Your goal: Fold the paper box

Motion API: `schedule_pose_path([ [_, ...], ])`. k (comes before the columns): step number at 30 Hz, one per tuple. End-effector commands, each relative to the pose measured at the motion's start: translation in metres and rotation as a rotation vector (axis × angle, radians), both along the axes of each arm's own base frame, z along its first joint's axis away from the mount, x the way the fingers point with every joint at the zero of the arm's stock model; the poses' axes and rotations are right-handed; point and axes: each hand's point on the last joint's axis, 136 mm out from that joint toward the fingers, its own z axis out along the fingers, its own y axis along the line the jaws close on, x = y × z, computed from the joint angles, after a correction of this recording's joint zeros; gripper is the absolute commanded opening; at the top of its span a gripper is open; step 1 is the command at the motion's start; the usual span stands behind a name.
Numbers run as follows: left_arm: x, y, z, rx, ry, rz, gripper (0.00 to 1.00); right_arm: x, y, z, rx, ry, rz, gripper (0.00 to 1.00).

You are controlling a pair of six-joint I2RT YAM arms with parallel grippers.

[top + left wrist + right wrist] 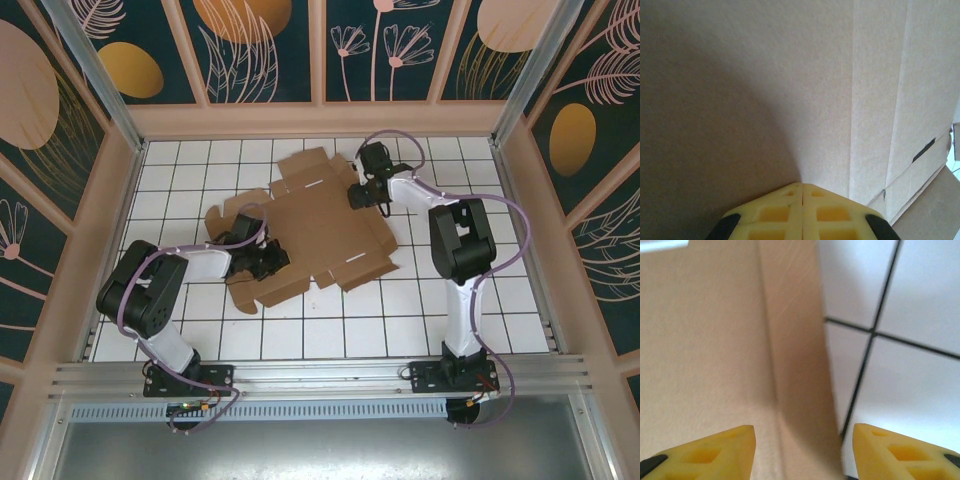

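The paper box (315, 225) lies as a flat, creased brown cardboard sheet with flaps and slots in the middle of the white tiled table. My left gripper (266, 262) rests on its left part. In the left wrist view its yellow fingers (775, 210) are shut tip to tip against the cardboard (790, 75), with nothing seen between them. My right gripper (361, 192) is at the sheet's right edge near the back. In the right wrist view it (804, 432) stands open, straddling a narrow edge strip of cardboard (795, 355) beside bare tile.
Wooden-framed walls (320, 118) enclose the tiled table (300, 340) on three sides. A metal rail (320, 375) with both arm bases runs along the near edge. Bare tiles lie in front of the sheet and to its right (910, 300).
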Motion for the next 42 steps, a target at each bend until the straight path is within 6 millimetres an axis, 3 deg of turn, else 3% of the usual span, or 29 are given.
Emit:
schedule_pose_path([
  [1,0.022,-0.001,0.043,0.038,-0.139,-0.021,0.09,0.021,-0.033,0.075,-0.017,-0.183,-0.183,0.52],
  [4,0.045,-0.003,0.074,0.083,-0.219,-0.037,0.11,0.014,-0.051,0.119,-0.005,-0.292,-0.281,0.50],
  [6,0.061,-0.006,0.087,0.106,-0.253,-0.044,0.11,-0.001,-0.047,0.133,0.078,-0.303,-0.265,0.48],
  [7,0.070,-0.006,0.089,0.124,-0.259,-0.045,0.11,-0.012,-0.041,0.136,0.140,-0.298,-0.247,0.39],
  [9,0.084,-0.004,0.087,0.152,-0.255,-0.039,0.10,-0.032,-0.026,0.134,0.234,-0.272,-0.188,0.08],
  [10,0.094,-0.002,0.083,0.169,-0.249,-0.033,0.09,-0.043,-0.021,0.127,0.248,-0.248,-0.171,0.00],
  [16,0.122,0.031,0.044,0.251,-0.175,0.012,0.03,-0.107,0.025,0.053,0.183,-0.016,-0.007,0.00],
  [21,0.112,0.041,0.014,0.311,-0.104,-0.008,0.00,-0.138,0.044,-0.003,0.073,0.108,0.030,0.00],
  [25,0.094,0.058,-0.001,0.386,-0.058,0.016,0.00,-0.143,0.041,-0.042,0.000,0.173,0.026,0.00],
  [30,0.064,0.062,-0.017,0.402,0.019,0.022,0.00,-0.135,0.028,-0.076,-0.166,0.199,0.032,0.00],
  [35,0.039,0.061,-0.026,0.459,0.072,-0.011,0.00,-0.117,0.013,-0.090,-0.216,0.210,-0.004,0.00],
  [41,0.012,0.034,-0.029,0.462,0.115,-0.095,0.00,-0.087,0.021,-0.096,-0.128,0.221,-0.035,0.00],
  [42,0.008,0.031,-0.029,0.456,0.117,-0.103,0.00,-0.076,0.014,-0.098,-0.109,0.230,-0.058,0.00],
])
